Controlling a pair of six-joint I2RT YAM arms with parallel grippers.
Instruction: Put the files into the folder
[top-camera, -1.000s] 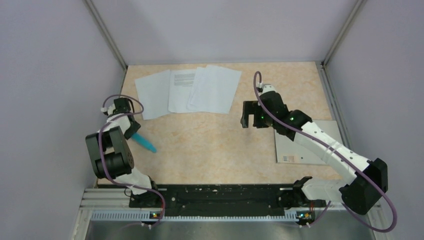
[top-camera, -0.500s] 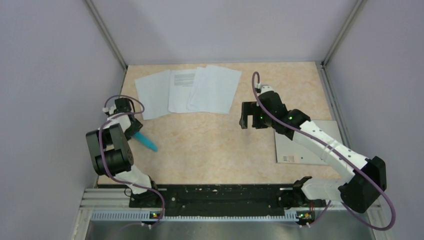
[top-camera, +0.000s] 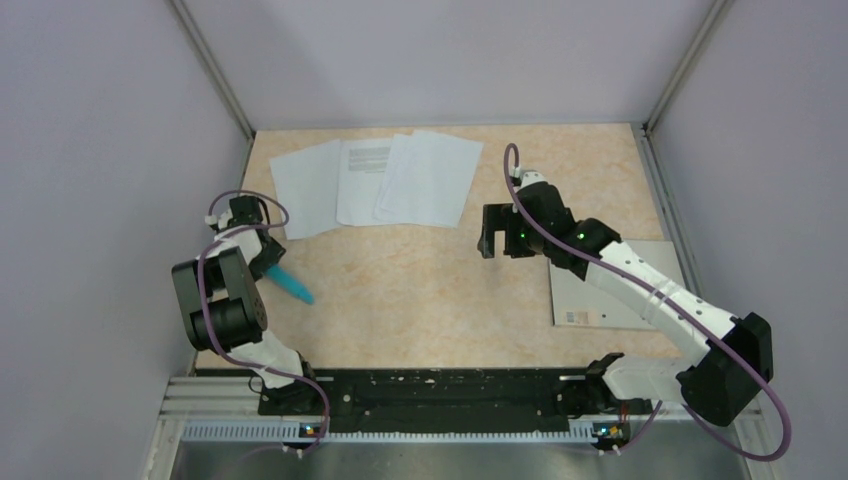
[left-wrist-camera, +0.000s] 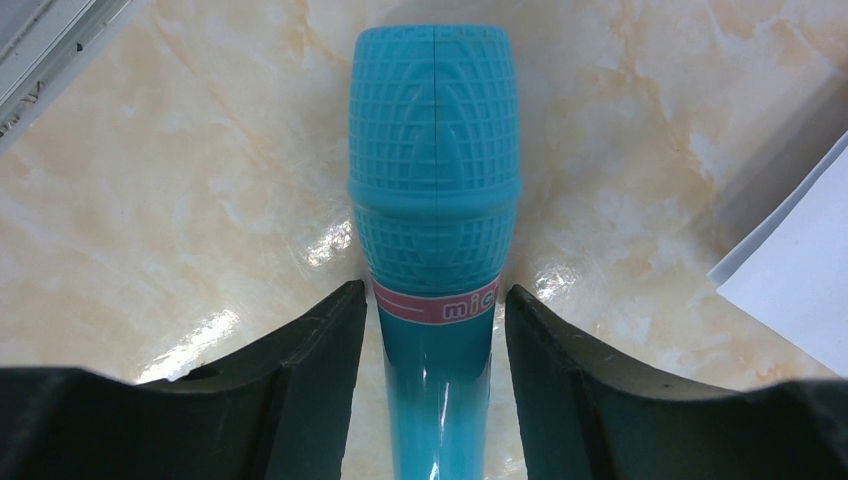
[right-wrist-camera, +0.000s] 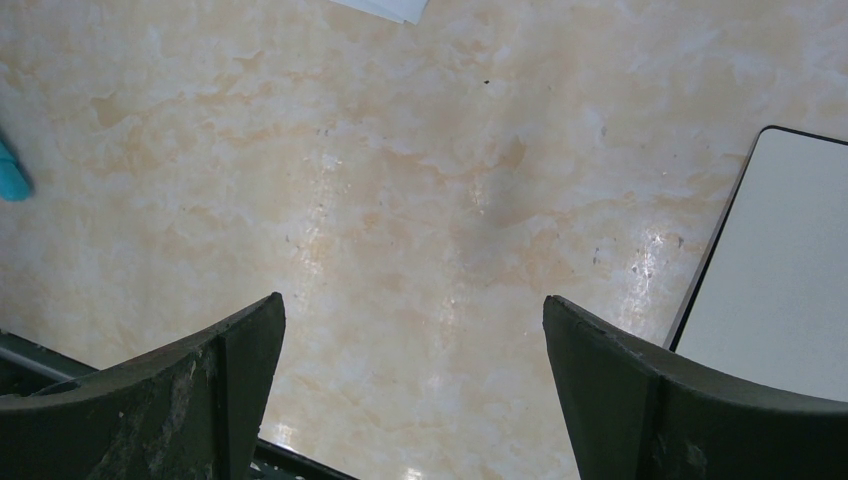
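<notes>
Several white files (top-camera: 375, 185) are lying overlapped at the far edge of the table (top-camera: 420, 300), well apart from the grey folder (top-camera: 610, 290), which is lying flat near the right edge. I am seeing the left gripper (left-wrist-camera: 435, 300) holding its jaws open around a teal toy microphone's handle, low over the table. The right gripper (right-wrist-camera: 410, 330) is hovering between files and folder, its 2 jaws spread wide and holding nothing.

Walls: plain pale-lilac panels (top-camera: 100, 150), 3 sides.
Desk top: beige marbled laminate (top-camera: 420, 290), glossy w/ glare.
Far corners: grey metal posts (top-camera: 212, 72).
Near edge: black rail (top-camera: 440, 393).
</notes>
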